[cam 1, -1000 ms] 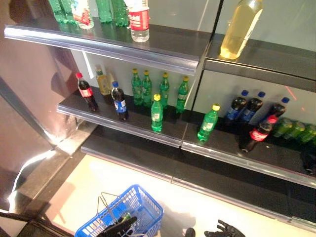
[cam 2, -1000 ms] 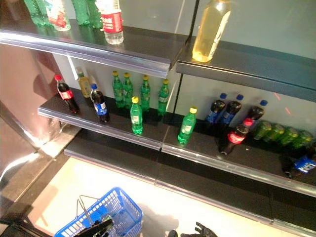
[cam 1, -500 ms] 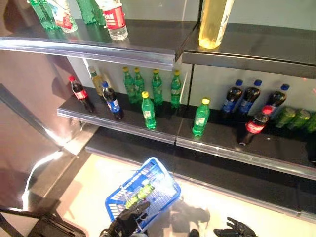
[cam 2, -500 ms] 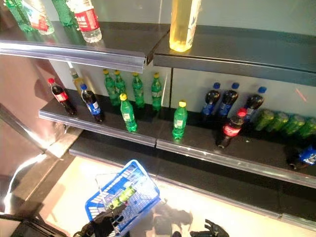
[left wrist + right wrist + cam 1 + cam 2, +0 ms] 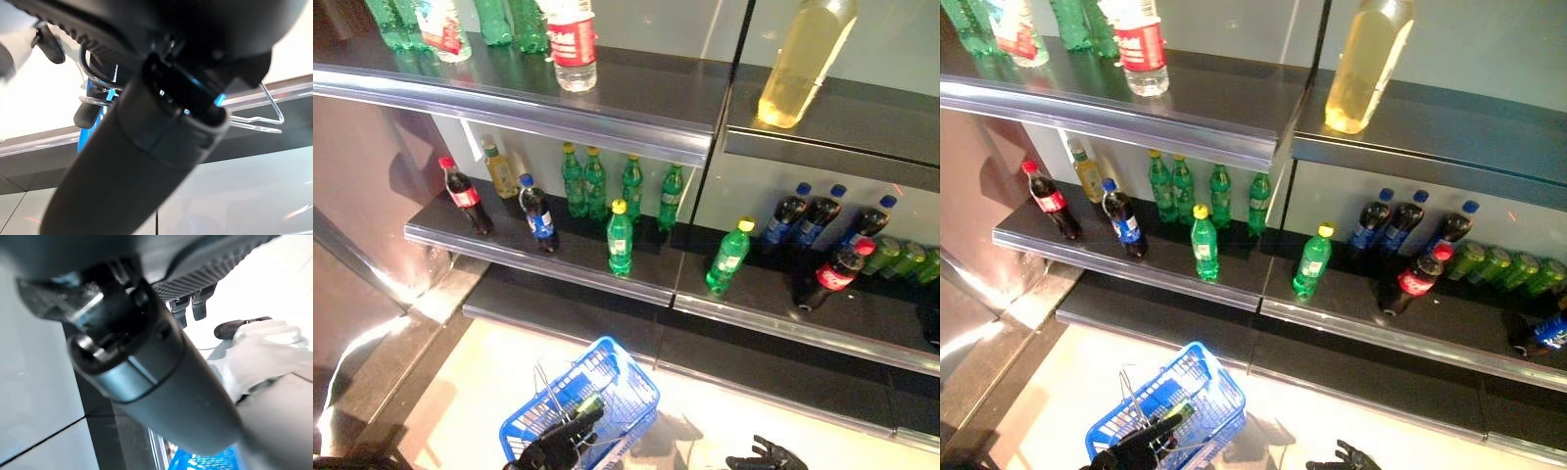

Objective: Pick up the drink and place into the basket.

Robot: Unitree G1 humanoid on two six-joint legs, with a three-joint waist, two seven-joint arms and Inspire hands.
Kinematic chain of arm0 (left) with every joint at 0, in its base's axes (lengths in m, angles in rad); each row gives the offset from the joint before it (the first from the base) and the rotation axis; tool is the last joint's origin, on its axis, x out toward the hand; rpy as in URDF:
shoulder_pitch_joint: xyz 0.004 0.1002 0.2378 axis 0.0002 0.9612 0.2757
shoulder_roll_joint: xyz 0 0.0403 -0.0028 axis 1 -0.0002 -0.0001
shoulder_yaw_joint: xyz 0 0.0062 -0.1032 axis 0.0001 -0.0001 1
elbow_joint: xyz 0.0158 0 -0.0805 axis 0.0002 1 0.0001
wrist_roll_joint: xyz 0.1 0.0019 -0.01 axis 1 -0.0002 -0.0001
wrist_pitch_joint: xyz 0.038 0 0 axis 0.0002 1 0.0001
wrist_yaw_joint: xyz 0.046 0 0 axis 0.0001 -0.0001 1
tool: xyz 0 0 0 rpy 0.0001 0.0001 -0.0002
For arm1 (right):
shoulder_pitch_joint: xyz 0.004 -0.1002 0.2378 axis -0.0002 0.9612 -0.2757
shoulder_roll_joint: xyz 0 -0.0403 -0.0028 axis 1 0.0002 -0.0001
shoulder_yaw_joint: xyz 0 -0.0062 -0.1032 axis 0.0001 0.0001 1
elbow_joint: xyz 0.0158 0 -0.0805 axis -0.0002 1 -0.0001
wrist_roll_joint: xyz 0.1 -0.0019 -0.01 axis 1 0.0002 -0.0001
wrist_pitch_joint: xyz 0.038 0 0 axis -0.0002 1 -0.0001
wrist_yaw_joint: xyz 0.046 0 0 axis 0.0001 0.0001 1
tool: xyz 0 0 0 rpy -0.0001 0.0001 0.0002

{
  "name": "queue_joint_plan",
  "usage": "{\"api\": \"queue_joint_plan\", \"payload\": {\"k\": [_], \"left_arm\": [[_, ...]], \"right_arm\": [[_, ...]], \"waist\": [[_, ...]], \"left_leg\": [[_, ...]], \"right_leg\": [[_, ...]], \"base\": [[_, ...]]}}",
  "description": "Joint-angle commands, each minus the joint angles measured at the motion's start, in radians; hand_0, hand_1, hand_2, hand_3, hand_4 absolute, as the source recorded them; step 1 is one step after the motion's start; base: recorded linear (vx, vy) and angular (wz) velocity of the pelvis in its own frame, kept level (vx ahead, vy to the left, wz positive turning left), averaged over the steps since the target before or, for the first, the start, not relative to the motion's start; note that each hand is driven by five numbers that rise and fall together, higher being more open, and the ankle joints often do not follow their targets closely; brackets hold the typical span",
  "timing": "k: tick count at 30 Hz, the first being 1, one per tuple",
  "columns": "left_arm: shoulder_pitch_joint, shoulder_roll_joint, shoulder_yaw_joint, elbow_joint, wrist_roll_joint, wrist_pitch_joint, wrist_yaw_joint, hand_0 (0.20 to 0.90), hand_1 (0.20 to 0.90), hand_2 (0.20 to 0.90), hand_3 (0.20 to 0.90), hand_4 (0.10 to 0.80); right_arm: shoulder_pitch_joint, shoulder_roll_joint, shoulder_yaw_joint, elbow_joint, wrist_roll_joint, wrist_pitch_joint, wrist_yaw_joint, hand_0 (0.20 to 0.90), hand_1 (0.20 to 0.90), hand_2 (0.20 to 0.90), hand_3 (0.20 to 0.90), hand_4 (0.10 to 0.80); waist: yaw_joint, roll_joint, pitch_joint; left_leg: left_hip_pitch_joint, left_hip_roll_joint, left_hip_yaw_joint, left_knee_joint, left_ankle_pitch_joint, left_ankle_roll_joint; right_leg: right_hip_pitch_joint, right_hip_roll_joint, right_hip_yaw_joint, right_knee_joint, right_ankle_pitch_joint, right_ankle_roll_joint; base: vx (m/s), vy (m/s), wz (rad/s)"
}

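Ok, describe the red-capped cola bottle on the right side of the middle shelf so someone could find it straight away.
Start at the middle shelf and follow it to its right-hand section, past the lone green bottle with the yellow cap. There a row of three dark blue-capped bottles stands at the back. The red-capped cola bottle stands in front of them, nearest the shelf edge, the only one there with a red cap and label.

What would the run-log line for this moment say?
left hand: shut on blue wire basket handle | green bottle: in basket | right hand: open, empty
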Motion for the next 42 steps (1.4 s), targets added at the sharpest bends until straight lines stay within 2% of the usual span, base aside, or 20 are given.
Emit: {"api": "queue_joint_plan", "payload": {"k": [1, 7, 8, 10, 11, 14, 18, 20, 27, 42], "left_arm": [[-0.078, 0.015, 0.025, -0.058, -0.035, -0.035, -0.098, 0.300, 0.300, 0.300, 0.200, 0.100], [-0.084, 0.028, 0.034, -0.031, -0.030, -0.057, -0.120, 0.300, 0.300, 0.300, 0.200, 0.100], [-0.081, 0.037, 0.036, -0.024, -0.029, -0.062, -0.129, 0.300, 0.300, 0.300, 0.200, 0.100], [-0.078, 0.041, 0.041, -0.017, -0.027, -0.066, -0.135, 0.300, 0.300, 0.300, 0.200, 0.100], [-0.071, 0.047, 0.065, -0.010, -0.021, -0.070, -0.138, 0.300, 0.300, 0.300, 0.200, 0.100], [-0.058, 0.050, 0.093, -0.014, -0.012, -0.058, -0.131, 0.300, 0.300, 0.300, 0.200, 0.100], [-0.042, 0.040, 0.088, -0.017, -0.008, -0.066, -0.118, 0.300, 0.300, 0.300, 0.200, 0.100], [-0.045, 0.032, 0.090, -0.022, -0.015, -0.064, -0.113, 0.300, 0.300, 0.300, 0.200, 0.100], [-0.032, 0.013, 0.086, -0.027, -0.019, -0.067, -0.112, 0.300, 0.300, 0.300, 0.200, 0.100], [-0.005, 0.024, 0.107, -0.016, -0.031, -0.063, -0.125, 0.300, 0.300, 0.300, 0.200, 0.100]], "right_arm": [[-0.022, -0.008, -0.016, 0.024, 0.017, -0.041, 0.011, 0.900, 0.900, 0.900, 0.900, 0.800], [-0.021, -0.002, -0.018, 0.044, 0.025, -0.074, 0.023, 0.900, 0.900, 0.900, 0.900, 0.800], [-0.028, -0.002, -0.015, 0.043, 0.033, -0.074, 0.029, 0.900, 0.900, 0.900, 0.900, 0.800], [-0.035, -0.002, -0.012, 0.042, 0.033, -0.068, 0.032, 0.900, 0.900, 0.900, 0.900, 0.800], [-0.042, -0.004, -0.008, 0.041, 0.020, -0.052, 0.035, 0.900, 0.900, 0.900, 0.900, 0.800], [-0.050, -0.005, 0.004, 0.042, 0.000, -0.043, 0.030, 0.900, 0.900, 0.900, 0.900, 0.800], [-0.061, -0.016, 0.011, 0.045, 0.002, -0.020, 0.016, 0.900, 0.900, 0.900, 0.900, 0.800], [-0.064, -0.019, 0.015, 0.044, 0.001, -0.015, 0.013, 0.900, 0.900, 0.900, 0.900, 0.800], [-0.050, -0.013, 0.006, 0.045, -0.004, -0.027, 0.004, 0.900, 0.900, 0.900, 0.900, 0.800], [-0.022, -0.027, -0.011, 0.061, -0.027, -0.019, -0.008, 0.900, 0.900, 0.900, 0.900, 0.800]], "waist": [[0.008, 0.008, -0.023], [0.003, -0.007, -0.034], [0.000, -0.009, -0.038], [0.001, -0.008, -0.042], [0.009, -0.010, -0.050], [0.018, -0.013, -0.064], [0.023, -0.019, -0.079], [0.025, -0.017, -0.080], [0.028, -0.009, -0.080], [0.015, 0.002, -0.073]], "left_leg": [[-0.069, -0.034, -0.108, 0.001, 0.021, -0.015], [-0.051, -0.030, -0.102, 0.001, -0.013, -0.041], [-0.046, -0.027, -0.100, 0.001, -0.022, -0.044], [-0.040, -0.021, -0.098, 0.001, -0.025, -0.045], [-0.030, -0.007, -0.078, 0.001, -0.024, -0.050], [-0.010, 0.030, -0.039, 0.001, -0.011, -0.067], [0.001, 0.067, -0.018, 0.001, 0.006, -0.084], [0.003, 0.074, -0.023, 0.001, 0.011, -0.090], [0.002, 0.077, -0.037, 0.001, 0.014, -0.098], [-0.011, 0.066, -0.040, 0.001, 0.004, -0.099]], "right_leg": [[-0.021, 0.041, 0.025, -0.003, 0.126, 0.016], [0.035, -0.006, 0.038, -0.382, 0.187, 0.038], [0.032, -0.012, 0.050, -0.405, 0.206, 0.042], [0.043, -0.008, 0.050, -0.411, 0.192, 0.044], [0.064, -0.014, 0.016, -0.407, 0.186, 0.046], [0.113, 0.001, -0.029, -0.441, 0.153, 0.047], [0.158, 0.041, -0.056, -0.473, 0.121, 0.042], [0.168, 0.050, -0.060, -0.475, 0.108, 0.033], [0.191, 0.054, -0.079, -0.488, 0.097, 0.028], [0.168, 0.050, -0.066, -0.492, 0.101, 0.036]], "base": [[0.035, -0.099, 0.06], [0.059, -0.196, 0.10], [0.045, -0.296, 0.21], [0.054, -0.235, 0.25], [0.068, -0.228, 0.06], [0.074, -0.216, -0.05], [0.093, -0.141, 0.04], [0.081, -0.075, -0.02], [0.051, -0.012, 0.02], [0.059, 0.016, 0.03]]}}
